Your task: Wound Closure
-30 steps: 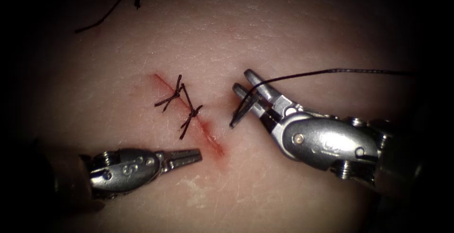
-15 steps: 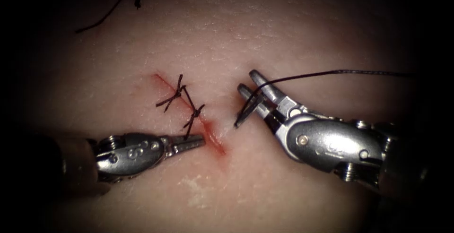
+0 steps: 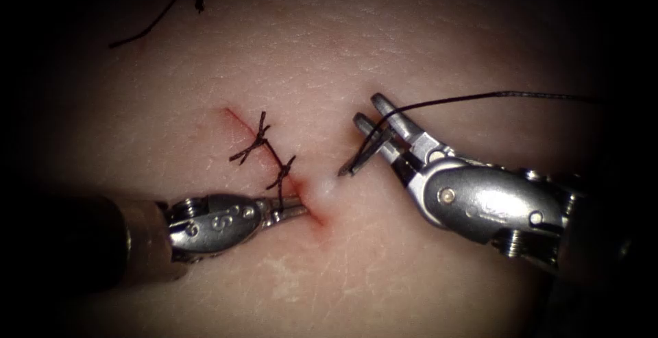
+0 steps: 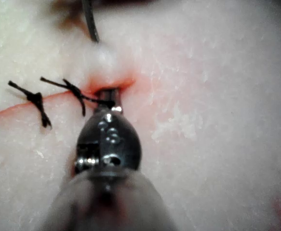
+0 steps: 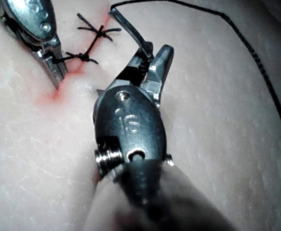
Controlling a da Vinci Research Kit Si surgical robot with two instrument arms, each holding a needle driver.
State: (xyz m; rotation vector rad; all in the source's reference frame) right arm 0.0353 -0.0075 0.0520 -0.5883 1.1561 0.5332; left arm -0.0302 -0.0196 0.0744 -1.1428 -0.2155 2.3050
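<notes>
Pale tissue (image 3: 411,43) carries the cut (image 3: 312,204), two knots at its 11 o'clock end. Left tool (image 3: 291,208), jaws pressed on the soft, yielding wound lip; right tool (image 3: 367,122) grips the stiff, slippery needle (image 3: 358,156) mid-curve, its tip just touching tissue right of the cut, thread (image 3: 493,96) trailing toward 3 o'clock

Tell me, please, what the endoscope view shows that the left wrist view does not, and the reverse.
Endoscope view: the right tool shut on the needle, whose point lies free, right of the cut. The thread runs off to the right, and a loose thread scrap lies on the tissue.
Left wrist view: a close look at the tissue humped up just beyond the left tool.
Both: the left tool, shut and holding nothing I can see, pressed at the cut; two knotted stitches; red fluid.
</notes>
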